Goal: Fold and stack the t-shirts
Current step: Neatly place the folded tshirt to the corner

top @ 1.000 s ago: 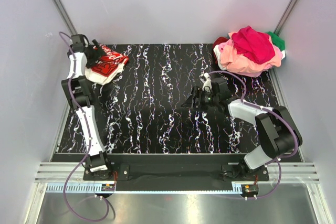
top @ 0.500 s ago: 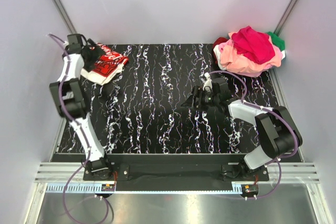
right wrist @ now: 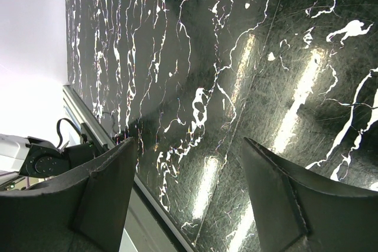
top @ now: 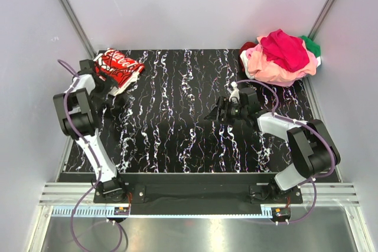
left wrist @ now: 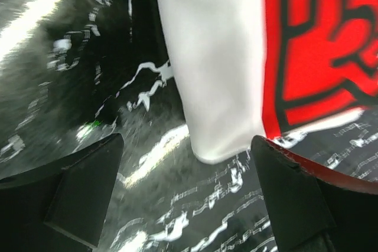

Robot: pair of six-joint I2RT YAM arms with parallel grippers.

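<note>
Currently, right fingers [right wrist: 186, 146]: spread, empty, hovering over the table [top: 177, 122] centre, unmoved.
Left fingers [top: 111, 88]: fully spread, empty, drawn back off the cloth.
White t-shirt [top: 118, 66]: compact fold, released at the far-left corner; likely the stack base.
Unfolded t-shirts [top: 280, 57]: heaped at the far-right corner, well apart, awaiting folding.
Obstruction: none visible between right fingers and heap.
</note>
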